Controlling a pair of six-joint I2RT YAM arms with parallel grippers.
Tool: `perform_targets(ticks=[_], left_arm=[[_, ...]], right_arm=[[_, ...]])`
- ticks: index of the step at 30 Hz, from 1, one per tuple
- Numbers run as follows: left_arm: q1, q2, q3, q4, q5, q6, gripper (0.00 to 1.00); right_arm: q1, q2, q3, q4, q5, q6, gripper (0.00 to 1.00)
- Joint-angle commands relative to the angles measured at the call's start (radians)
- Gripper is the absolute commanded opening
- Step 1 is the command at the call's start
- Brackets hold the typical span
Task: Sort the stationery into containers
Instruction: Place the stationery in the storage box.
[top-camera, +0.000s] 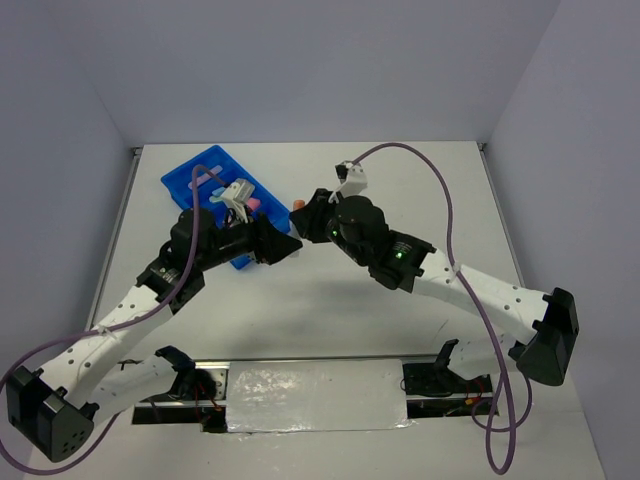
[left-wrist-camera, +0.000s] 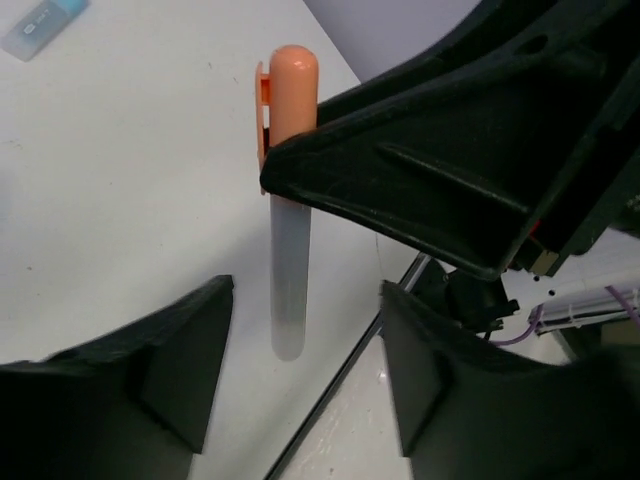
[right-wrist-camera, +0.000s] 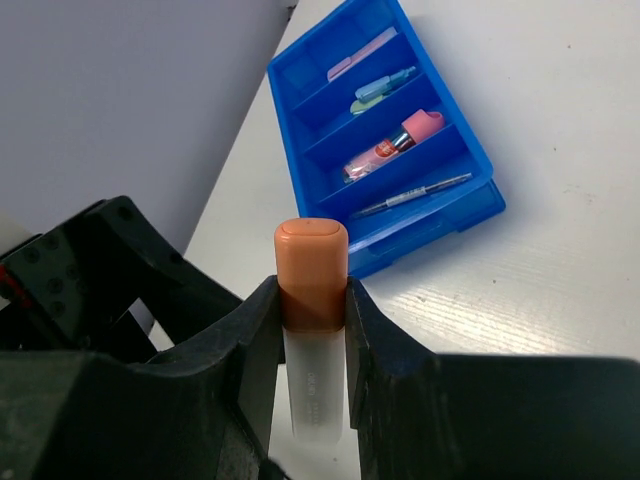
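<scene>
Handover seems to be the step in hand, as I judge it. The right gripper (right-wrist-camera: 311, 305) is closed tightly on an orange-capped pen with a cloudy white plastic barrel (left-wrist-camera: 290, 270), pinching it just where the cap meets the barrel. The left gripper (left-wrist-camera: 305, 390) stands wide open with nothing in it, one black finger on each side of the barrel's free end. How far that end is from the fingers in depth, I cannot tell.

The pen is in the air above the white table (top-camera: 330, 320), to the right of the bright blue rectangular plastic tray with four long compartments (right-wrist-camera: 470, 215). The tray lies at the far left and holds a pink stick (right-wrist-camera: 365, 52), a green and blue pen (right-wrist-camera: 383, 88), a pink-capped bottle (right-wrist-camera: 392, 145) and a thin grey pen (right-wrist-camera: 415, 193), one in each compartment.

To do the step well, the left gripper should close on the bare barrel, apart from the right fingers, and the right gripper should open only when that grip is firm. I expect the smooth flat barrel may slip or swing.

The pen's long axis crosses the right fingers: the cap points to the far side, the clear end toward the left gripper
</scene>
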Motion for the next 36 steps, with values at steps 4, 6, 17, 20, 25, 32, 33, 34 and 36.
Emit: perform_targets(ticks=[4,6,17,20,25,32,33,34,36], left_arm=[[-0.005,0.016,0.02,0.029,-0.03,0.025,0.49],[-0.005,0.033,0.025,0.028,-0.03,0.031,0.41],[-0.005,0.139,0.16,-0.141,-0.198,0.258,0.0],[0.004,0.203,0.227,-0.271,-0.526,0.355,0.0],[0.062,0.43,0.444,-0.376,-0.819,0.58,0.0],[0.428,0.678,0.575,-0.137,-0.642,0.965,0.0],[0.441,0.7,0.574,-0.08,-0.649,0.988,0.0],[0.444,0.741,0.565,-0.016,-0.674,1.075,0.0],[0.444,0.786,0.559,0.141,-0.707,1.17,0.0]], right_arm=[[0.037,-0.001,0.025,0.049,0.069,0.014,0.0],[0.034,-0.005,0.019,0.063,0.056,0.021,0.0],[0.013,-0.076,-0.087,0.166,-0.009,-0.015,0.68],[-0.036,-0.186,-0.162,0.117,0.112,-0.025,0.82],[-0.176,-0.481,-0.386,0.1,0.129,-0.034,0.86],[-0.226,-0.716,-0.553,0.037,0.018,-0.098,0.88],[-0.226,-0.725,-0.569,0.049,0.002,-0.098,0.89],[-0.226,-0.729,-0.583,0.057,-0.019,-0.095,0.89],[-0.226,-0.71,-0.581,0.061,-0.099,-0.101,0.89]])
